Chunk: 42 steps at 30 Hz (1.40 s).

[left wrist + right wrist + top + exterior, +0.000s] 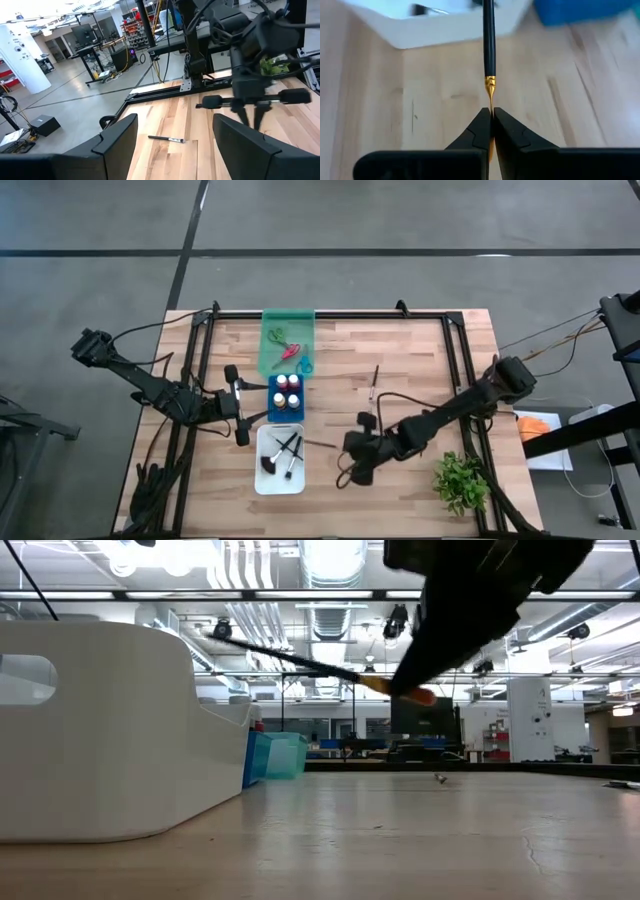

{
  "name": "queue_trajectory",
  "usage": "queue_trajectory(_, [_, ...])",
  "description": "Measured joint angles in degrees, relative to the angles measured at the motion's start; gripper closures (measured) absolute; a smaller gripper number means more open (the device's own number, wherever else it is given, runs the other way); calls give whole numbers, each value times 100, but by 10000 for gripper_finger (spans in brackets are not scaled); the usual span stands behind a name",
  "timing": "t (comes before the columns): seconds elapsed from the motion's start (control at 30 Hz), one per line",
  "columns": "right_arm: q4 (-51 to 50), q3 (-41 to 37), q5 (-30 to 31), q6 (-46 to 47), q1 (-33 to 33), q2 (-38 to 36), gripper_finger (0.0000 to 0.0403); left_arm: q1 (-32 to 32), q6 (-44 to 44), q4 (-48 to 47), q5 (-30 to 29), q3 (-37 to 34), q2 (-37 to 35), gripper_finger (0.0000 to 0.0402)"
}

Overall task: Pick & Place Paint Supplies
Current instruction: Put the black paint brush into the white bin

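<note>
From above, my right gripper (345, 444) is just beside the white tray (262, 479), at the tabletop's near-middle part. My left gripper (238, 402) waits open beside the blue tray (272, 412).

In the low view the brush (300, 661) hangs tilted above the wood.

In the right wrist view the fingers (507, 131) are closed on its thin end. I should carry it slowly over the tray wall, because such a thin grip may slip.

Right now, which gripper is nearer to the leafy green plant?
Right. The right gripper, shut on a thin brush, sits just left of the plant. The left gripper waits beside the blue tray.
</note>
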Motion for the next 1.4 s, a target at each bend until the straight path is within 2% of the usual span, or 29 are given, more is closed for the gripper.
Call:
queue_trajectory(0.37, [914, 461, 28, -3689, -16, 72, 395, 0, -16, 26, 0, 0, 0, 135])
queue_trajectory(0.53, [1334, 769, -9, -5667, -113, 453, 395, 2, -14, 24, 0, 0, 0, 135])
queue_trajectory(0.63, [1542, 1011, -205, -6351, -208, 754, 395, 2, -14, 20, 0, -2, 2, 135])
queue_trajectory(0.7, [1543, 1230, -501, -6615, -323, 967, 395, 2, -14, 21, 0, 0, 0, 135])
queue_trajectory(0.83, [1552, 1676, -636, -6951, -467, 1401, 395, 4, -14, 20, 0, -2, 0, 135])
queue_trajectory(1.03, [1473, 2255, -1200, -7267, -734, 1845, 395, 4, -14, 15, 0, -1, 0, 135])
queue_trajectory(1.4, [1406, 2321, -1902, -7321, -1304, 1998, 395, 4, -13, -2, 42, -2, 0, 135])
